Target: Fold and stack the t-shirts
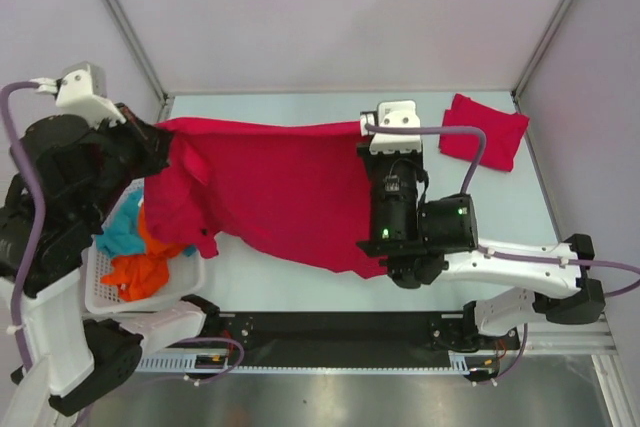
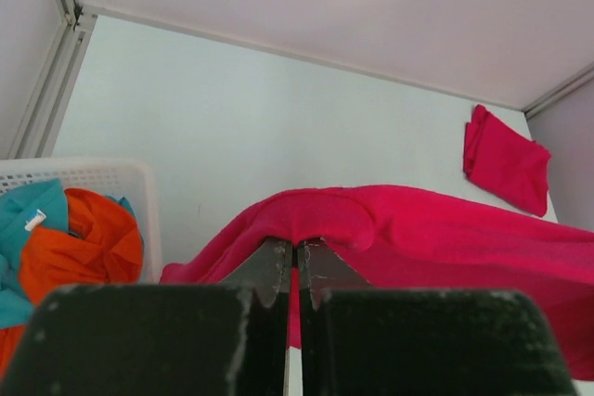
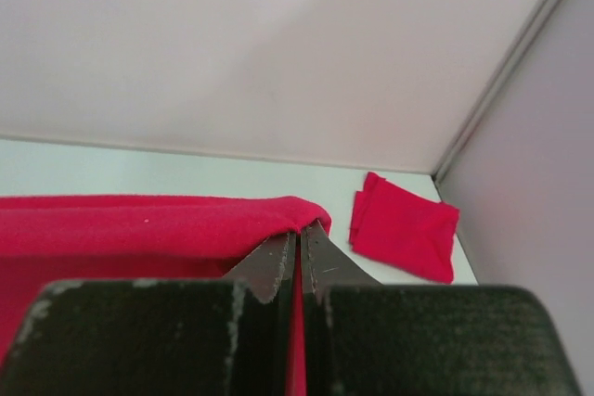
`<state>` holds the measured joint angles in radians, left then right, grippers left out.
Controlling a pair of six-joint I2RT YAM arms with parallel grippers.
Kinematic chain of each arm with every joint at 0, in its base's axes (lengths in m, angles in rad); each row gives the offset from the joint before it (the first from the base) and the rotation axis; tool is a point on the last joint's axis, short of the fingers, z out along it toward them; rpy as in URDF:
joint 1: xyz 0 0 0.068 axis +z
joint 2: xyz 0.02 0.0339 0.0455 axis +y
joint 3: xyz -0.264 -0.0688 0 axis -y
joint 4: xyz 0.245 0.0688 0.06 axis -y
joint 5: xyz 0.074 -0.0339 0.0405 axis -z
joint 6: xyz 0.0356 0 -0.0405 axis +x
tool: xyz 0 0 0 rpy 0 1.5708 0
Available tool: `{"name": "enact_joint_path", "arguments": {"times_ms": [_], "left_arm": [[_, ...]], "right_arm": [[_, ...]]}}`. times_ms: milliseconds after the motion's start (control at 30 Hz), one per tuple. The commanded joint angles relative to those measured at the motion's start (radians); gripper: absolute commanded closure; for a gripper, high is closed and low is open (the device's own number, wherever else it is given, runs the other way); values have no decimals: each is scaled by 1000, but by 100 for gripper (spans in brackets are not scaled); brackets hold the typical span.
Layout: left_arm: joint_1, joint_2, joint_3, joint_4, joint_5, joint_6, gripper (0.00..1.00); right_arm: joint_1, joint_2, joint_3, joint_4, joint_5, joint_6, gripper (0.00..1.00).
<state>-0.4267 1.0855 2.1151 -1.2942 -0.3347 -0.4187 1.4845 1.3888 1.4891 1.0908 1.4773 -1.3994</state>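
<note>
Spread t-shirt (image 1: 280, 187) centre; folded t-shirt (image 1: 483, 132) behind-right; basket (image 1: 97, 282) holding clothes (image 1: 140, 265) front-left.

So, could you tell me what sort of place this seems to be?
Likely a robotics lab test cell rather than a home: bare panel walls with metal framing enclose a plain pale table.

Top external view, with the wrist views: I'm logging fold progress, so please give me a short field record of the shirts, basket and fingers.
held t-shirt: crimson, unfolded, one edge stretched between both arms
left fingers: shut on that edge
right fingers: shut on the same edge, other end
folded t-shirt: lies alone at the far right corner of the table
basket: white, near left, holds orange and teal clothes
stack: one shirt folded, none on top yet
</note>
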Motion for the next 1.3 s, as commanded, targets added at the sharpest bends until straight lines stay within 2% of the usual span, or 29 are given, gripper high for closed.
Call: {"name": "enact_joint_path", "arguments": {"times_ms": [0, 33, 100, 133, 167, 200, 233, 267, 500, 667, 767, 967, 1067, 1267], "left_arm": [[8, 118, 3, 27, -9, 1, 100], [8, 164, 5, 35, -3, 6, 100], [8, 211, -3, 80, 3, 20, 100], [8, 261, -1, 94, 9, 24, 100], [8, 289, 6, 102, 20, 27, 100], [8, 316, 23, 122, 25, 41, 100], [9, 351, 40, 128, 31, 47, 100], [9, 422, 61, 130, 37, 54, 100], [38, 793, 402, 136, 138, 66, 100], [85, 921, 442, 231, 193, 29, 100], [104, 985, 486, 260, 207, 31, 100], [118, 940, 487, 309, 174, 50, 100], [114, 846, 462, 309, 117, 66, 100], [105, 691, 433, 279, 91, 84, 100]], "right_arm": [[-137, -7, -26, 48, -14, 43, 100], [-203, -7, -32, 2, -29, 92, 100], [-263, -17, -30, -290, -54, 283, 100], [-301, -25, -7, -501, -118, 679, 100], [-382, -25, 128, -1077, -188, 937, 100], [-462, -13, 196, -1326, -289, 1158, 100], [-537, 13, 236, -1458, -469, 1392, 100], [-644, 56, 252, -1521, -512, 1418, 100], [-870, 272, 307, -1517, -738, 1481, 100], [-1036, 412, 421, -1554, -862, 1585, 100], [-1061, 516, 539, -1580, -851, 1559, 100], [-1049, 590, 755, -1629, -819, 1504, 100], [-1018, 541, 769, -1626, -775, 1462, 100], [-945, 408, 724, -1611, -706, 1418, 100]]}}
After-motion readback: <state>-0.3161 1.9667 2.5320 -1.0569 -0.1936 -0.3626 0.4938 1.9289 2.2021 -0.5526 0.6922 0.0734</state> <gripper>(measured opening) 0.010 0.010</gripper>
